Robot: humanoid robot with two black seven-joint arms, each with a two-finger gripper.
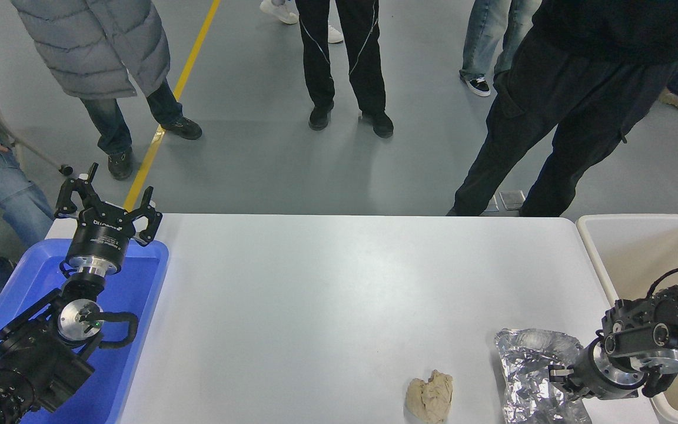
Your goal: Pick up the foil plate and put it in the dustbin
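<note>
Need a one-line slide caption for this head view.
Right gripper on the crinkled silver foil plate beside the beige rectangular plastic dustbin; left arm parked.

Foil plate (530, 377): near end cut off by the bottom edge; its right side hidden behind the right gripper (557, 375). Cannot tell how the jaws stand or whether they grip the foil. Paper lump (429, 397): lowest part cut off at the bottom edge. Dustbin (595, 247): runs out of the right edge, the arm covering part of its inside. Blue tray (150, 282): partly hidden under the left arm. People beyond the counter (339, 294) cut off at the top.
</note>
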